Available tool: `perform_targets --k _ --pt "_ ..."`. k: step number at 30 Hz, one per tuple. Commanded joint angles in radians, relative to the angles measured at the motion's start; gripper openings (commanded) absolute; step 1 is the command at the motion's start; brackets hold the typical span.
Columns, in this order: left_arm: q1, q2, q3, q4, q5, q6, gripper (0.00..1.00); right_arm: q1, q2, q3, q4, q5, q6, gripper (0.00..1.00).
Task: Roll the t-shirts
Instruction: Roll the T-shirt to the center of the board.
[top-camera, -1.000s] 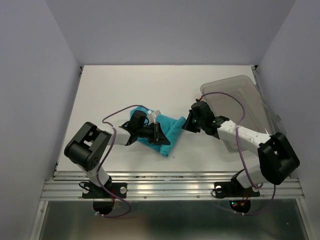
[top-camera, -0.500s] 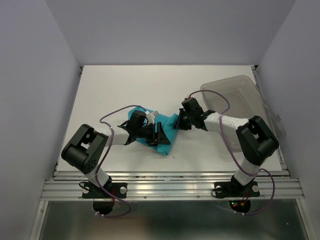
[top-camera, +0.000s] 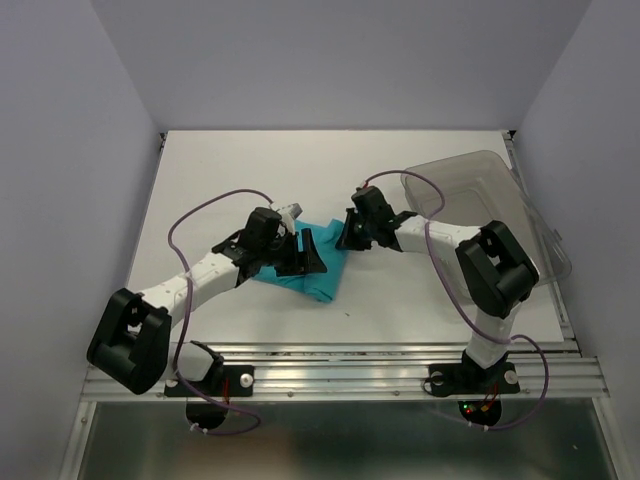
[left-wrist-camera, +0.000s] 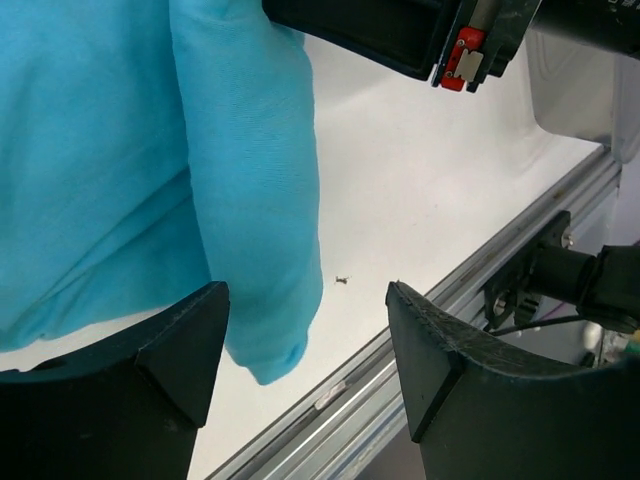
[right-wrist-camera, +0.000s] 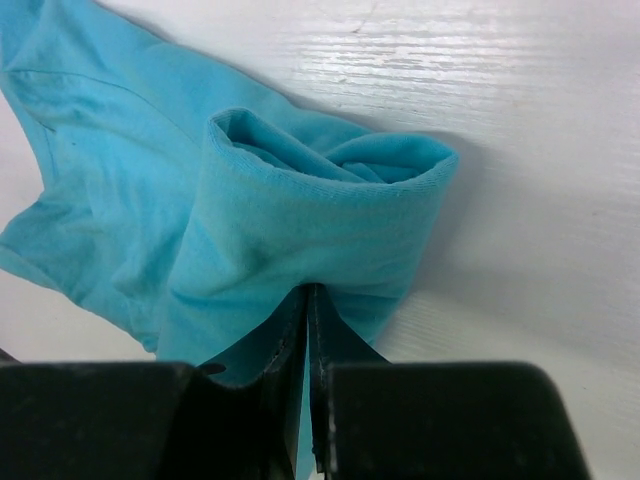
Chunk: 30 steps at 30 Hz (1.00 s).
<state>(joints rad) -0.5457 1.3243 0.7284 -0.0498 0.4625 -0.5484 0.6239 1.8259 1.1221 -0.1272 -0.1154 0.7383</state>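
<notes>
The teal t-shirt (top-camera: 326, 268) lies partly rolled near the middle of the white table. In the right wrist view its rolled end (right-wrist-camera: 310, 215) faces me, with a flat part spread to the left. My right gripper (top-camera: 346, 238) is shut, and its tips (right-wrist-camera: 307, 292) press against the underside of that rolled end. My left gripper (top-camera: 300, 254) hovers open over the roll's near end. In the left wrist view the roll (left-wrist-camera: 262, 190) hangs between and beyond the spread fingers (left-wrist-camera: 190, 330), and nothing is gripped.
A clear grey-tinted plastic bin (top-camera: 492, 205) sits at the table's right side, behind the right arm. The metal rail (top-camera: 340, 362) runs along the near edge. The right arm's wrist (left-wrist-camera: 400, 30) is close to the left gripper.
My left gripper opened, let go of the shirt and moved slightly farther over it. The shut right gripper slid left with the roll's end.
</notes>
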Motion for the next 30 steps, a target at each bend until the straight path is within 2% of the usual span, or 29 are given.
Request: perform_targets --k 1,2,5,6,8,9,11,12,19,30 --pt "0.004 -0.053 0.032 -0.062 -0.085 0.021 0.74 0.019 0.019 0.061 -0.008 -0.032 -0.043 0.10" --pt "0.006 -0.054 0.029 -0.059 -0.087 0.013 0.73 0.019 0.015 0.061 -0.014 -0.036 -0.053 0.10" --pt "0.006 -0.045 0.011 -0.010 -0.056 -0.004 0.61 0.019 0.006 0.056 -0.018 -0.046 -0.057 0.10" --pt "0.004 -0.042 0.003 0.004 -0.047 -0.016 0.51 0.019 0.004 0.058 -0.020 -0.052 -0.063 0.10" --pt "0.004 -0.034 -0.009 0.042 -0.035 -0.030 0.38 0.019 0.006 0.070 -0.026 -0.066 -0.073 0.11" --pt "0.004 -0.021 -0.017 0.072 -0.036 -0.039 0.26 0.019 0.004 0.077 -0.040 -0.078 -0.085 0.12" --pt "0.006 0.015 -0.024 0.100 -0.064 -0.045 0.11 0.028 -0.002 0.088 -0.052 -0.067 -0.094 0.13" --pt "0.004 0.030 -0.027 0.113 -0.091 -0.047 0.00 0.028 -0.017 0.088 -0.052 -0.060 -0.097 0.13" --pt "0.006 0.147 -0.072 0.154 -0.125 -0.064 0.00 0.019 -0.014 0.137 -0.072 0.011 -0.111 0.15" --pt "0.006 0.121 -0.115 0.127 -0.134 -0.044 0.00 0.010 0.220 0.312 -0.123 0.022 -0.149 0.14"
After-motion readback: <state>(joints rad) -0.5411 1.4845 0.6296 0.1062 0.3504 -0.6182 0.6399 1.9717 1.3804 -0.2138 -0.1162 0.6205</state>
